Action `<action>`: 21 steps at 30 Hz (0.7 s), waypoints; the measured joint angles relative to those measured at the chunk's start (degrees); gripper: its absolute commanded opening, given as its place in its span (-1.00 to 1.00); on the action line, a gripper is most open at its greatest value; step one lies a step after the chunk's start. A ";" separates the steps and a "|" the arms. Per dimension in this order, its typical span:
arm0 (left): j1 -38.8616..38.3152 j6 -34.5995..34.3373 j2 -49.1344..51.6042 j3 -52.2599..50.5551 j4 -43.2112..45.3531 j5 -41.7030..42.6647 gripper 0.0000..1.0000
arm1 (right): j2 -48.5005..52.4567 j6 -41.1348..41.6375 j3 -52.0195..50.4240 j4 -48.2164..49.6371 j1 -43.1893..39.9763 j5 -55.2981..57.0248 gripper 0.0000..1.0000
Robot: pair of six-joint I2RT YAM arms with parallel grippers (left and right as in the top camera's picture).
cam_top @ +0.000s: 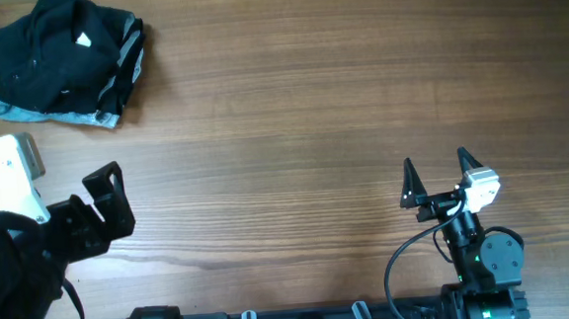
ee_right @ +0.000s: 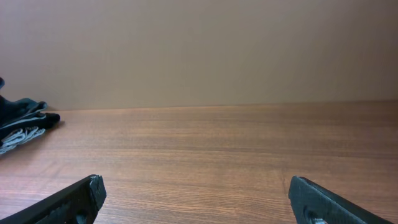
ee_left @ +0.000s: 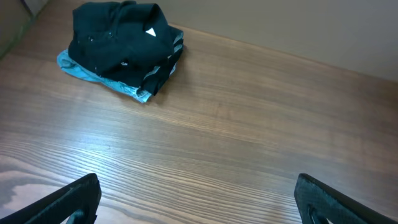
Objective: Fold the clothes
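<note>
Clothes [cam_top: 61,59]: a pile of black shirts with a white tag mark on top and a light grey-blue edge showing underneath. It sits ahead and off to the left of the left end effector [cam_top: 112,200], well apart from it. From the right end effector [cam_top: 435,157] it's far ahead and far to the left, and that wrist view only catches a sliver at the left border. These are the only garments I can see. The top shirt looks lumpy, not flat, so I'd judge the fold isn't clean and needs a redo or tidy. Both end effectors are spread wide with nothing between the fingers, hanging well above bare table [cam_top: 291,100], touching nothing. The main risk is pinching through more than one layer of soft cloth, which would lift or drag the whole pile and undo the folds below. Second, the pile looks close to the table's far edge in the left wrist view, so a push coming from the left end effector's side could shove it toward that edge. Third, the right arm has a long reach across. If both arms go for the pile, they'd crowd each other near it.
</note>
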 measured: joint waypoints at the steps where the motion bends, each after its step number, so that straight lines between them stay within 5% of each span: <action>1: 0.00 0.00 0.00 0.00 0.26 0.15 1.00 | 0.00 0.00 0.02 0.00 0.02 0.02 0.99; 5: 0.00 -0.15 -1.42 -3.91 14.29 1.16 1.00 | 0.00 0.00 0.02 -0.02 0.00 0.00 0.99; 14: 0.00 -0.44 -24.61 -54.64 58.64 1.53 1.00 | 0.02 0.00 0.00 -0.02 0.00 0.00 1.00; 21: 0.02 -0.57 -45.35 -86.99 77.92 1.53 1.00 | 0.07 0.02 0.00 -0.02 0.00 0.00 1.00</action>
